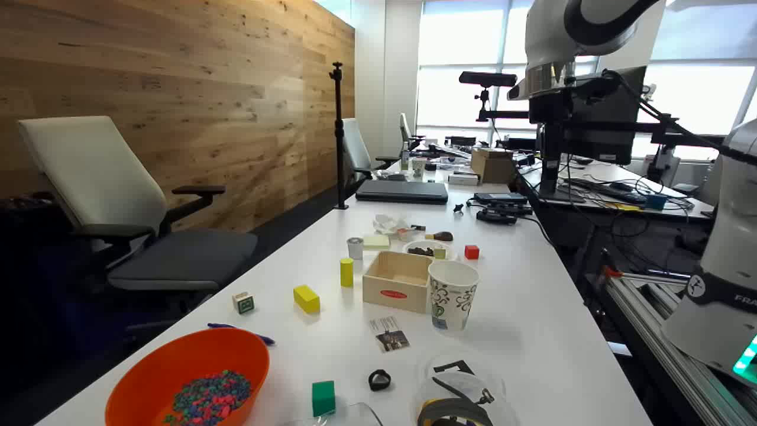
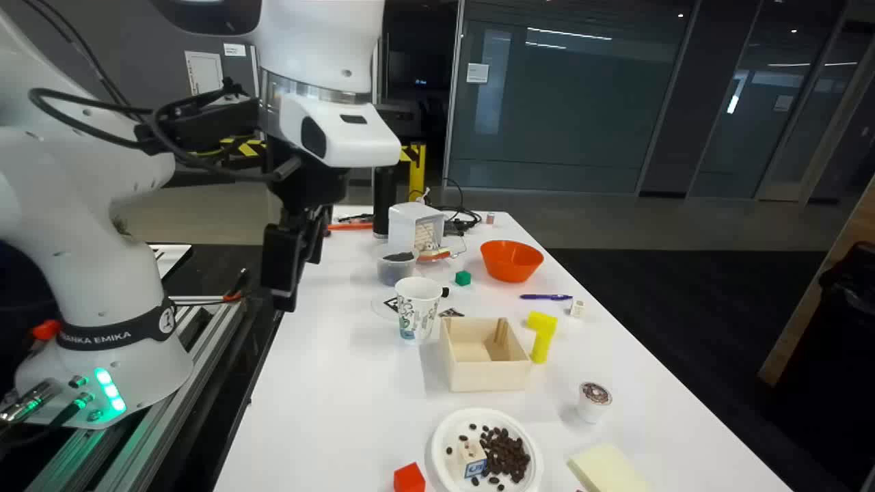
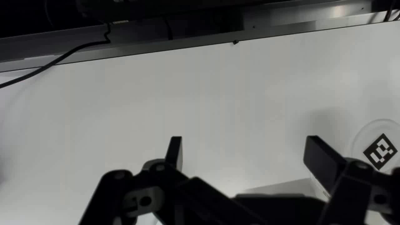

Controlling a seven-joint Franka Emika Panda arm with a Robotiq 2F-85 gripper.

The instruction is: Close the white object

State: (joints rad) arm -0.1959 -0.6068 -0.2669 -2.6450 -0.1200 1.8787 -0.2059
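A long white table (image 1: 520, 343) runs through both exterior views. The white robot arm (image 2: 61, 205) rises from its base beside the table's long edge and bends toward the tabletop. An office chair (image 1: 177, 260) with a dark seat stands along the opposite edge.

The gripper (image 3: 245, 153) points down, above the table near the edge on the arm's side; its fingers (image 3: 323, 162) are spread wide, and plain tabletop shows between them.

An orange bowl (image 1: 189, 355) holds small coloured bits. Several white things share the table, and which one the task means cannot be told; a white box (image 2: 403, 231) stands near the far end in an exterior view, just behind a clear tub (image 2: 396, 272).

A pale wooden box (image 2: 489, 377) sits mid-table, with an upright patterned paper cup (image 2: 417, 307) just beside it; whether they touch cannot be told. Near the wooden box is a white plate (image 2: 478, 414).

A blue pen (image 2: 547, 296) lies flat. One yellow block (image 1: 306, 299) lies down, while a yellow cylinder (image 1: 346, 272) stands upright. A red block (image 2: 409, 478) rests just beside the plate, and a green block (image 1: 323, 397) near the bowl. Smallest are the dark beans (image 2: 506, 454), heaped on the plate beside a lettered block (image 2: 472, 459).
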